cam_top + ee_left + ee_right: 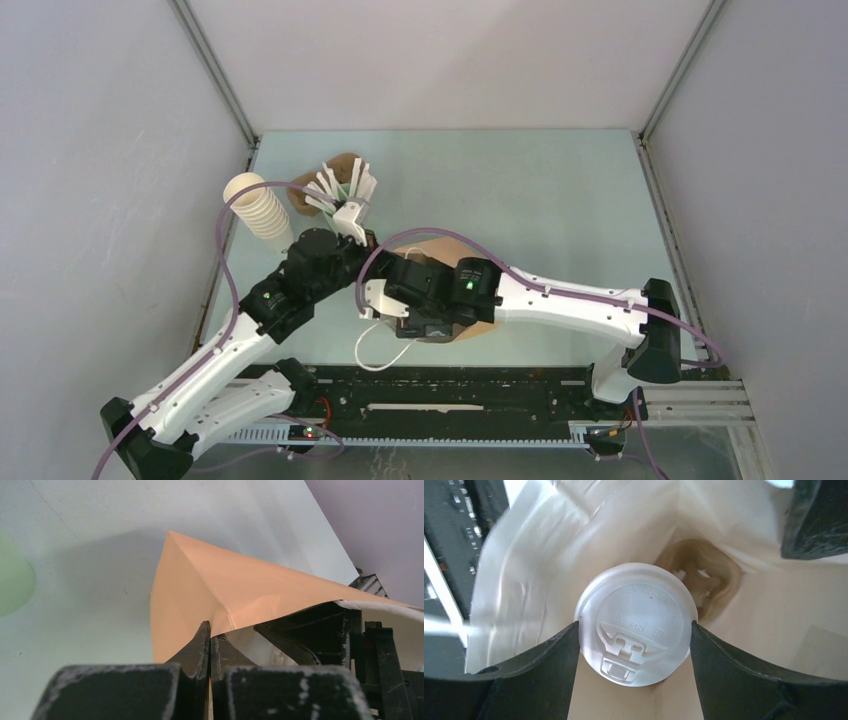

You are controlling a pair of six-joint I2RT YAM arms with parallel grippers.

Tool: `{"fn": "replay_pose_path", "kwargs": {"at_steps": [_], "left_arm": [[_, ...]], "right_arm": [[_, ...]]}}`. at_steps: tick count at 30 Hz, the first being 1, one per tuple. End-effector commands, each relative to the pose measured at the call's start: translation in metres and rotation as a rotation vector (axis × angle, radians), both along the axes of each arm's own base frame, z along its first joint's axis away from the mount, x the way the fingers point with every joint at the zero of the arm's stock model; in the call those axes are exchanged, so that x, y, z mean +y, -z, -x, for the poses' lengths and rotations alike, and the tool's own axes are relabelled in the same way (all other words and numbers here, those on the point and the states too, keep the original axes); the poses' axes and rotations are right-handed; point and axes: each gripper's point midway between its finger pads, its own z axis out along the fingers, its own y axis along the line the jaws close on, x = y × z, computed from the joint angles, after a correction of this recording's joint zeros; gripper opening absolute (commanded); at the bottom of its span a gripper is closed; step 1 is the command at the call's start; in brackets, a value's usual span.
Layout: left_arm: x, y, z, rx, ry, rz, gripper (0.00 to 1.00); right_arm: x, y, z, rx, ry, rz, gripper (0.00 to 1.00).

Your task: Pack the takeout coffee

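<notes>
Where the two arms meet over the near middle of the worktop [540, 180], the right tool [635, 625] reaches down into the open mouth of a brown paper bag [225, 590]. It grips the takeout coffee [636, 607]: its dark fingers [549, 670] press against opposite sides of the round white lid [639, 640]. The jaws stand wide, matched to the lid's width. The cup is upright, lid uppermost, and sits inside the bag with the pale lining on all sides. Whether its base touches the bag's floor cannot be told.

A white cord loop [372, 352], the bag's handle, sticks out from the bag's near side.

The left tool [210, 635] is closed on the bag. Its jaws pinch the folded upper edge, and the brown paper rises to a peak beyond them.

Farther back, to the left, white sticks [340, 188] fan out of a holder. A brown object behind them is too hidden to identify.

A stack of cream cups [258, 208] leans just beside the sticks, nearer the left wall and well apart from the bag.
</notes>
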Motion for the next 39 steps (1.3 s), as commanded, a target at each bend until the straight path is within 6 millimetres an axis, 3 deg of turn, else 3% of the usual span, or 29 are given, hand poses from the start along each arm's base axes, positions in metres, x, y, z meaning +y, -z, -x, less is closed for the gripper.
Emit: {"fn": "replay_pose_path", "kwargs": {"at_steps": [1, 5, 10, 15, 18, 27, 33, 39], "left_arm": [[0.009, -0.015, 0.002, -0.041, -0.017, -0.025, 0.0], [0.01, -0.017, 0.002, -0.046, -0.02, -0.026, 0.0], [0.004, -0.018, 0.002, -0.019, -0.009, -0.007, 0.0], [0.002, -0.021, 0.005, 0.002, 0.002, 0.002, 0.0], [0.002, -0.022, 0.007, 0.008, -0.006, 0.021, 0.0], [0.002, -0.018, 0.012, 0.013, 0.0, 0.049, 0.0], [0.001, -0.022, 0.014, 0.004, 0.01, 0.057, 0.0], [-0.003, -0.026, 0.012, -0.012, 0.019, 0.054, 0.0]], "right_arm": [[-0.004, -0.008, 0.033, 0.223, 0.01, -0.107, 0.58], [-0.014, -0.012, 0.036, 0.249, 0.051, -0.122, 0.58], [-0.02, -0.017, 0.001, 0.045, 0.195, -0.08, 0.57], [-0.027, -0.022, -0.017, -0.144, 0.207, -0.01, 0.58], [-0.024, -0.031, -0.022, -0.202, 0.189, -0.006, 0.59], [-0.009, -0.028, -0.038, -0.223, 0.107, 0.04, 0.6], [-0.036, -0.011, -0.044, -0.225, 0.097, 0.11, 0.6], [-0.051, -0.018, -0.039, -0.22, 0.104, 0.12, 0.59]]}}
